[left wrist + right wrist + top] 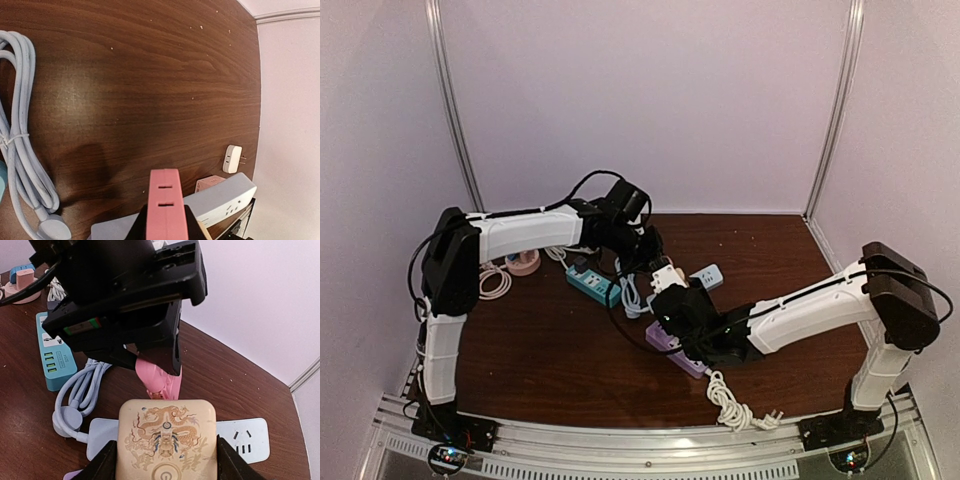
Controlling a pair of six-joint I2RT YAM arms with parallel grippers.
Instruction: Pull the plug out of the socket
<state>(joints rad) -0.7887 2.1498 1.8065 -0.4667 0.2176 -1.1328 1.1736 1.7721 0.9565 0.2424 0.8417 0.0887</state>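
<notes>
My left gripper point(164, 222) is shut on a pink plug point(164, 200) with two slots in its top face. My right gripper point(167, 460) is shut on a cream socket block point(167, 437) printed with a dragon. In the right wrist view the pink plug point(161, 381) meets the far edge of the cream block, under the black left gripper point(125, 300). I cannot tell whether its pins are still in the block. In the top view both grippers meet at mid-table, around the cream block point(667, 274).
A pale blue-grey power strip point(245, 437) lies under the grippers, with a coiled pale cable point(80, 392) beside it. A teal strip point(592, 285), a purple strip point(675, 352) and a white cable point(740, 408) lie around. A small white adapter point(232, 159) and a pink cube point(210, 182) lie near the right wall.
</notes>
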